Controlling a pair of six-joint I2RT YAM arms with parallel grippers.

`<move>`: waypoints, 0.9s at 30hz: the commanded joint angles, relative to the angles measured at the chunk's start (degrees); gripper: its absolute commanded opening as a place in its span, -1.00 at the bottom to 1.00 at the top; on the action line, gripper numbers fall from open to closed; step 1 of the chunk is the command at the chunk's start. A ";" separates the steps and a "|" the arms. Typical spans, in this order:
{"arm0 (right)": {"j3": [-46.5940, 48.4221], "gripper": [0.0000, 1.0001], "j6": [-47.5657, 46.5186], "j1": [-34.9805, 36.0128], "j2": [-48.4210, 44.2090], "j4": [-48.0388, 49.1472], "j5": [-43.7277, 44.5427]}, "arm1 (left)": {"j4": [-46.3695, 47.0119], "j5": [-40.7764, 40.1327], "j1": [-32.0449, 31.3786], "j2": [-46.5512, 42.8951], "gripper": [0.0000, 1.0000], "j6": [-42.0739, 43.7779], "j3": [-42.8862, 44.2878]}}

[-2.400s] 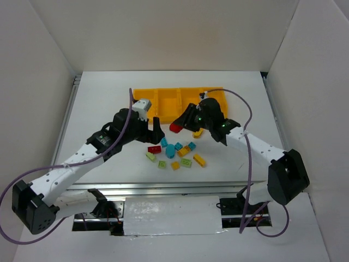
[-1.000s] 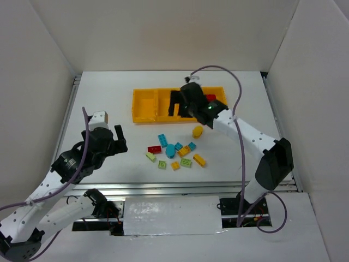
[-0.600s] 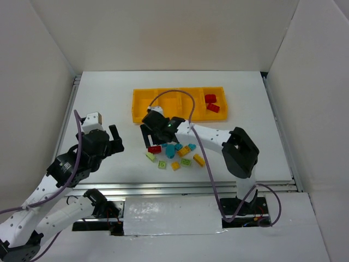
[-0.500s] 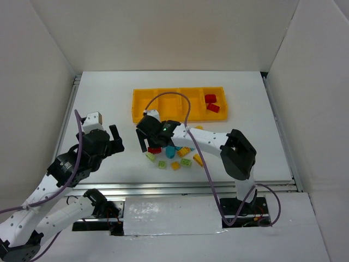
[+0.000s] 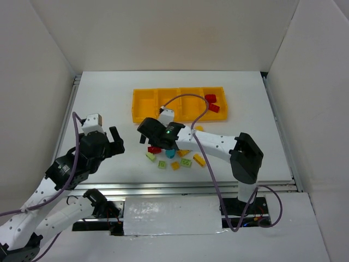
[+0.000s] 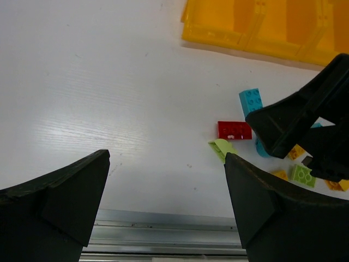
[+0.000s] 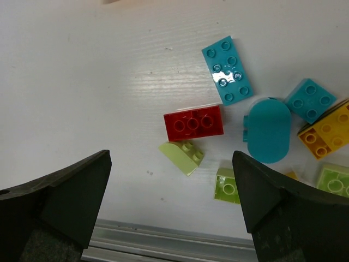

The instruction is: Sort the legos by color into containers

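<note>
1. The red brick (image 7: 193, 123) lies flat on the white table (image 7: 82, 65), studs down. Its long axis runs almost level across the right wrist view, in line with the gap of the right pincer (image 7: 170, 180), which does not touch it.
2. A cyan brick (image 7: 228, 70) near it slants from upper left to lower right. A pale green sloped brick (image 7: 181, 154) sits just below the red one, and a rounded cyan piece (image 7: 267, 130) lies just to its right.
3. The right arm (image 5: 218, 144) stretches leftward over the heap, its pincer pointing down, spread wide and holding nothing.
4. The left pincer (image 5: 112, 143) hangs wide apart over the table, holding nothing, well left of the bricks, its arm folded back.
5. The glossy orange-yellow tray (image 5: 134, 106) lies beyond the heap, its long axis across the table. Two red bricks (image 5: 210, 99) rest in its rightmost compartment.
</note>
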 commanded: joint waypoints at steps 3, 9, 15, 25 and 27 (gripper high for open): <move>-6.04 0.99 3.44 0.14 -11.89 -0.72 7.08 | 4.05 6.89 -0.12 5.45 0.99 -0.21 -0.04; -12.82 0.99 4.93 -1.97 -26.42 -10.11 14.37 | 11.15 15.50 -0.65 19.16 0.99 -4.97 -0.74; -21.87 0.99 3.10 -3.55 -43.20 -11.79 15.79 | 17.57 17.45 -1.44 32.08 0.97 -5.76 1.97; -27.94 0.99 -1.04 -4.26 -53.95 -10.82 13.33 | 20.49 17.72 -3.02 49.74 0.83 -5.94 7.25; -28.12 0.99 -1.39 -4.26 -53.51 -10.82 12.98 | 20.92 17.98 -3.02 51.43 0.84 -6.11 7.78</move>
